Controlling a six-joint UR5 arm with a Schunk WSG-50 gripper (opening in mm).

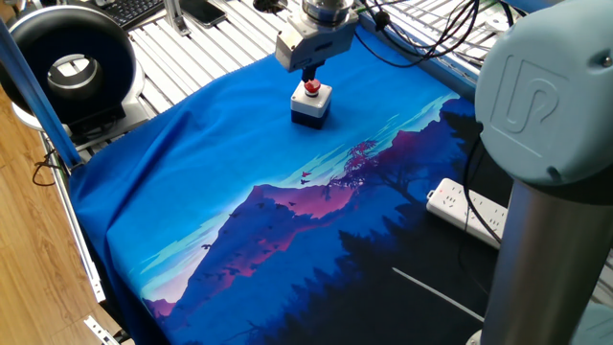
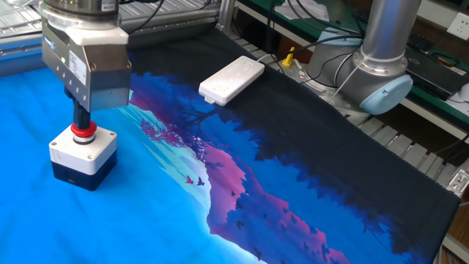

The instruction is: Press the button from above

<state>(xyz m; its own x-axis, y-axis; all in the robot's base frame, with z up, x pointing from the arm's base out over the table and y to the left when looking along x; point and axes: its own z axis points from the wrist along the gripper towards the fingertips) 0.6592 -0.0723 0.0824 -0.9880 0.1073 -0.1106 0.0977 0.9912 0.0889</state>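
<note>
The button [image 1: 311, 87] is a small red cap on a cube box [image 1: 311, 105] with a light top and dark base, at the far end of the blue printed cloth. It also shows in the other fixed view [image 2: 83, 133] on its box [image 2: 83, 152]. My gripper [image 1: 308, 77] stands straight above it. In the other fixed view its dark fingertips [image 2: 80, 122] form one closed column, and their tips rest on the top of the red cap.
A long white power strip [image 2: 231, 79] lies on the dark part of the cloth, also seen at the right [image 1: 466, 211]. A black ring-shaped device [image 1: 67, 67] sits off the cloth at the far left. The arm's grey base [image 2: 381, 70] and cables stand beside the table.
</note>
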